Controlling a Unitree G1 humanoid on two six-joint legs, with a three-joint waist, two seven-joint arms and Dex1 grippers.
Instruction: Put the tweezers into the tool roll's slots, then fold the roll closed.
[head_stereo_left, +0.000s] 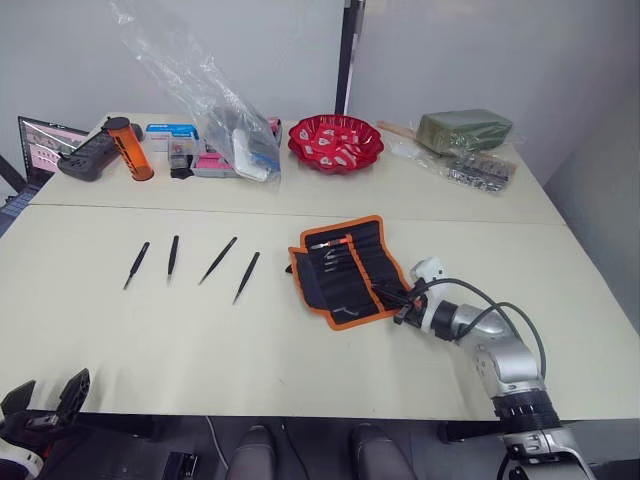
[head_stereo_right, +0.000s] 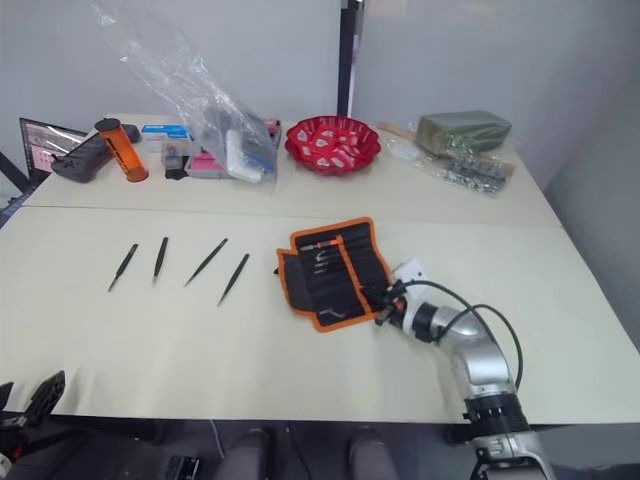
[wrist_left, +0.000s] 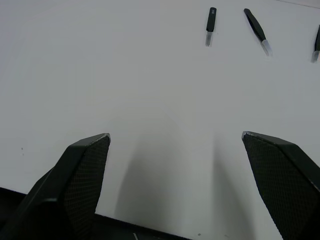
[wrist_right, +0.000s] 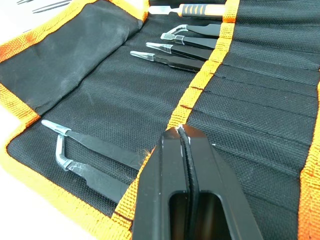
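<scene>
The tool roll (head_stereo_left: 345, 270) lies open at the table's middle, black with orange edging. Its slots (wrist_right: 260, 100) hold an orange-handled tool (wrist_right: 200, 10) and several black tweezers (wrist_right: 95, 147), tips poking out over the orange trim. Several more tweezers (head_stereo_left: 173, 257) lie loose in a row on the table to the roll's left, also seen as tweezers (wrist_left: 211, 20) in the left wrist view. My right gripper (head_stereo_left: 398, 298) is shut, its fingertips (wrist_right: 181, 135) low over the orange trim (wrist_right: 192, 90) on the roll's near right part. My left gripper (head_stereo_left: 45, 395) hangs open at the table's near left edge, nothing in it.
Along the back stand a red bowl (head_stereo_left: 335, 142), a clear plastic bag (head_stereo_left: 215, 110) over small boxes, an orange cylinder (head_stereo_left: 130, 148), a laptop (head_stereo_left: 45, 140) and a green packet (head_stereo_left: 463, 130). Bare tabletop (head_stereo_left: 150, 330) lies between the loose tweezers and the near edge.
</scene>
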